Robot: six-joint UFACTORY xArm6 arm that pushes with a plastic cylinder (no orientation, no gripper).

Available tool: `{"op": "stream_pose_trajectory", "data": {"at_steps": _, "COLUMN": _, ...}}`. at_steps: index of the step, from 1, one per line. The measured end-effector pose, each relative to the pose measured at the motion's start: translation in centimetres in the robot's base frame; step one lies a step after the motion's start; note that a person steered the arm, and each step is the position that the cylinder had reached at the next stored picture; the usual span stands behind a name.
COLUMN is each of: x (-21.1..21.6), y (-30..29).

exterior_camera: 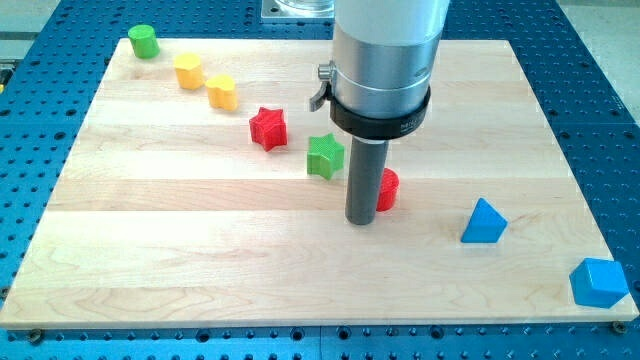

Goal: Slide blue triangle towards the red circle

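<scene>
The blue triangle (484, 222) lies on the wooden board (200, 250) at the view's lower right. The red circle (388, 188) sits near the middle, partly hidden behind my rod. My tip (360, 221) rests on the board just left of and touching or nearly touching the red circle. The tip is well to the left of the blue triangle, about a fifth of the board's width away.
A green star (325, 156) and a red star (268, 128) lie up-left of the tip. Two yellow blocks (188, 70) (222, 92) and a green cylinder (144, 41) sit at the top left. A blue block (599, 282) sits at the bottom right corner.
</scene>
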State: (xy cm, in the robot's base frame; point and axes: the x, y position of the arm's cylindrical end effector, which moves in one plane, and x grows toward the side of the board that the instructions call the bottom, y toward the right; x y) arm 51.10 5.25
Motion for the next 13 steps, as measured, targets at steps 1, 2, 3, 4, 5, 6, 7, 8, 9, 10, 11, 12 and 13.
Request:
{"op": "stream_pose_trajectory", "data": {"at_steps": 1, "x": 0.0, "y": 2.8}}
{"op": "stream_pose_trajectory", "data": {"at_steps": 2, "x": 0.1, "y": 4.3}}
{"op": "stream_pose_trajectory", "data": {"at_steps": 3, "x": -0.5, "y": 10.2}}
{"op": "stream_pose_trajectory", "data": {"at_steps": 4, "x": -1.4, "y": 15.0}}
{"op": "stream_pose_trajectory", "data": {"at_steps": 5, "x": -4.0, "y": 15.2}}
{"op": "stream_pose_trajectory", "data": {"at_steps": 6, "x": -5.0, "y": 15.2}}
{"op": "stream_pose_trajectory", "data": {"at_steps": 7, "x": -5.9, "y": 15.2}}
{"op": "stream_pose_trajectory", "data": {"at_steps": 8, "x": -7.3, "y": 15.2}}
{"op": "stream_pose_trajectory", "data": {"at_steps": 9, "x": -8.8, "y": 15.2}}
{"op": "stream_pose_trajectory", "data": {"at_steps": 10, "x": -9.2, "y": 15.1}}
{"op": "stream_pose_trajectory", "data": {"at_steps": 11, "x": -8.5, "y": 14.7}}
{"op": "stream_pose_trajectory", "data": {"at_steps": 12, "x": -6.0, "y": 15.0}}
{"op": "stream_pose_trajectory", "data": {"at_steps": 13, "x": -2.2, "y": 15.0}}
